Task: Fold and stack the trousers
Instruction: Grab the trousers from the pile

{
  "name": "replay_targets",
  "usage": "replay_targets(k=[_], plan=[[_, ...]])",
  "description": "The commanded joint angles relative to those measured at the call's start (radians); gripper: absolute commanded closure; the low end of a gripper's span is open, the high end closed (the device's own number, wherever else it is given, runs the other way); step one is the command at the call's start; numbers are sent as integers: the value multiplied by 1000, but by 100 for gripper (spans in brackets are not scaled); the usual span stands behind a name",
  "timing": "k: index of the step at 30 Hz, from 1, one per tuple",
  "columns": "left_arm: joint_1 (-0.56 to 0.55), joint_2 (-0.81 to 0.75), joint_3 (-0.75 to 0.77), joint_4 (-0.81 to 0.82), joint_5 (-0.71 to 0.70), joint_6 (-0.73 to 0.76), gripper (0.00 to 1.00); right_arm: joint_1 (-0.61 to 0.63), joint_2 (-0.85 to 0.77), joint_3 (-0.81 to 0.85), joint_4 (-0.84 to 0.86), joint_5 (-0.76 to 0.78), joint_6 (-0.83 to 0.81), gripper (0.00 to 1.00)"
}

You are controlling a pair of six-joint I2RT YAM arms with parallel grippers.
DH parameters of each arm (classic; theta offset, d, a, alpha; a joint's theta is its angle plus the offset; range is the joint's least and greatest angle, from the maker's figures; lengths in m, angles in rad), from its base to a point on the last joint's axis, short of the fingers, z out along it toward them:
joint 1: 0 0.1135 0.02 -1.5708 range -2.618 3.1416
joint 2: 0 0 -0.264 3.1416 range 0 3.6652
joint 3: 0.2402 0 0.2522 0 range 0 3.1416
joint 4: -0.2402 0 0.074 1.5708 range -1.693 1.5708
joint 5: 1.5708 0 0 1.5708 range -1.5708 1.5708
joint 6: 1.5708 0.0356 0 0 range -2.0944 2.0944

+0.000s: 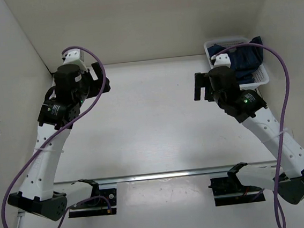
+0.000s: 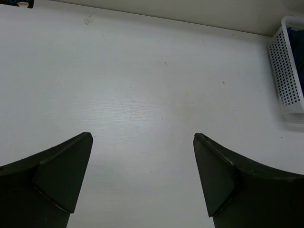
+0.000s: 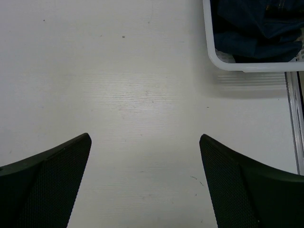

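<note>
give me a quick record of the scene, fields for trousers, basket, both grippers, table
trousers: dark blue, bunched up inside the basket, not yet folded
basket: white mesh, far right corner of the table
left gripper: open, empty, over the table's left side
right gripper: open, empty, just short of the basket
table: white

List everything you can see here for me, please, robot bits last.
trousers: one pair, dark blue, bundled inside the basket
basket: one, white plastic mesh, far right corner of the table
table: one, white, walled on three sides
rail: one, silver, along the near edge
cables: two, purple, one looping along each arm
arms: two, white and black, left arm and right arm
pincers: two, black, left pincer and right pincer, both open, empty, above bare table
</note>
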Motion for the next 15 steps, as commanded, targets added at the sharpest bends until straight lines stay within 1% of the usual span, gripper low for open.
replay_targets(k=[1, 6, 9, 11, 14, 15], plan=[[4, -5, 17, 8, 14, 17, 0, 0, -19, 23, -9, 25, 1, 0], [4, 4, 17, 8, 78, 17, 0, 0, -28, 3, -33, 96, 47, 0], [4, 15, 17, 8, 88, 5, 0, 0, -59, -15, -43, 145, 61, 0], [4, 36, 17, 8, 88, 5, 0, 0, -88, -26, -62, 177, 61, 0], [4, 45, 17, -3, 88, -6, 0, 0, -137, -56, -63, 177, 17, 0], [4, 45, 17, -3, 88, -6, 0, 0, -148, -79, -53, 212, 17, 2]])
